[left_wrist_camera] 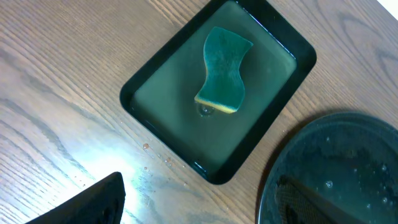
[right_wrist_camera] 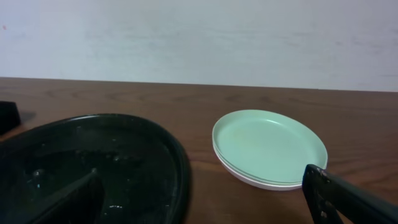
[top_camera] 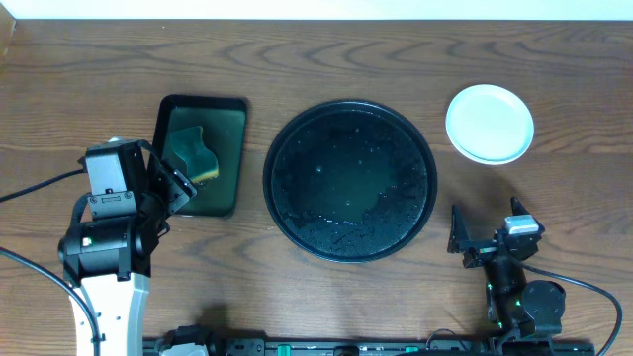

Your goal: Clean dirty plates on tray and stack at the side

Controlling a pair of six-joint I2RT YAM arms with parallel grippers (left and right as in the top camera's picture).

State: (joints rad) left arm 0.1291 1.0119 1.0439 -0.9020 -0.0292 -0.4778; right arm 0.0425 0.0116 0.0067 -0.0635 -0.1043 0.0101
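The plates (top_camera: 490,124) sit stacked on the table (top_camera: 297,59), right of the black tray (top_camera: 326,148), a little beyond the right hand (top_camera: 460,235), whose jaws stand apart. The left hand (top_camera: 174,186), also spread, hangs by the sponge tray (top_camera: 226,138).

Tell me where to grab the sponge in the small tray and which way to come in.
Grip the sponge at its pinched waist, coming straight down from above with the fingers closing across that narrow middle. It lies flat, green side up, in the middle of the small rectangular tray, whose raised walls would likely block a sideways approach.
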